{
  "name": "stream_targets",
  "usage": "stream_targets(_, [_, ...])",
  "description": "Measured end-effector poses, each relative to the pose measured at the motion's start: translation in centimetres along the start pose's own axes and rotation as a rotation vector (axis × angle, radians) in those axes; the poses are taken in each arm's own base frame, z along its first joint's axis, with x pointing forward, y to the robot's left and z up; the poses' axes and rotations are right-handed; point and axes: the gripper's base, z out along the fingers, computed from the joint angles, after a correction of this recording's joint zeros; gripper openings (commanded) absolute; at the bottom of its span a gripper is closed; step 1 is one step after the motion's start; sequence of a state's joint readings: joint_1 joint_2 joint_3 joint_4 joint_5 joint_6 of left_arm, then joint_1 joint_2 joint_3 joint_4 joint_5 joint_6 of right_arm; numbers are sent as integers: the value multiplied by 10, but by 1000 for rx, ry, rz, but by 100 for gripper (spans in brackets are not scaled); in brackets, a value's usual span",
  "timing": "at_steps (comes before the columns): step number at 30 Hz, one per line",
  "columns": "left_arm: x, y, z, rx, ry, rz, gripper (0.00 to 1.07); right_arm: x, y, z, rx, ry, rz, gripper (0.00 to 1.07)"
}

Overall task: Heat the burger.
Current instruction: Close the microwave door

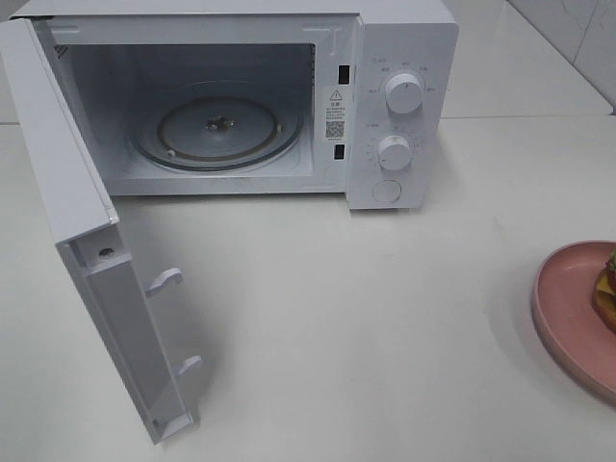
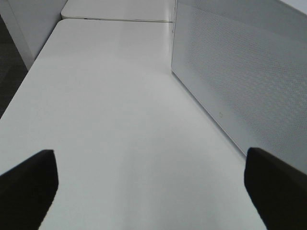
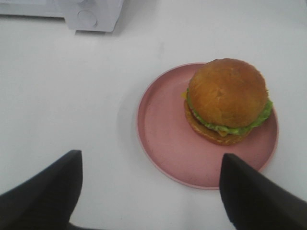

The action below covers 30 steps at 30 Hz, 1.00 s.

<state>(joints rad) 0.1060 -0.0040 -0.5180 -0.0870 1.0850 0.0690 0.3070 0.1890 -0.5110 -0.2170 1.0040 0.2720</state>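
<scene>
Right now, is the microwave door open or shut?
Open. The door is swung out to the left, so the microwave shows its glass turntable, with nothing on it.

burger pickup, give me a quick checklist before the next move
1. Microwave door swung open: ok.
2. Turntable bare, nothing on it: ok.
3. Burger upright on the pink plate: ok.
4. Right tool open, nothing between its fingers: ok.
5. Right tool around the burger: not ok, it is short of the burger.
6. Left tool open, apart from the door's outer face: ok.
</scene>
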Motion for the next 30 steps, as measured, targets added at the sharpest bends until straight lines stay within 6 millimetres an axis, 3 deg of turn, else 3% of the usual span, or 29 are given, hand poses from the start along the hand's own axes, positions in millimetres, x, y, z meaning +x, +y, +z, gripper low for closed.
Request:
stream_targets(9, [0, 0, 0, 0, 0, 0, 98, 18, -6, -20, 114, -184, 95, 76])
stream_targets(30, [0, 0, 0, 0, 0, 0, 98, 20, -3, -22, 133, -195, 81, 76])
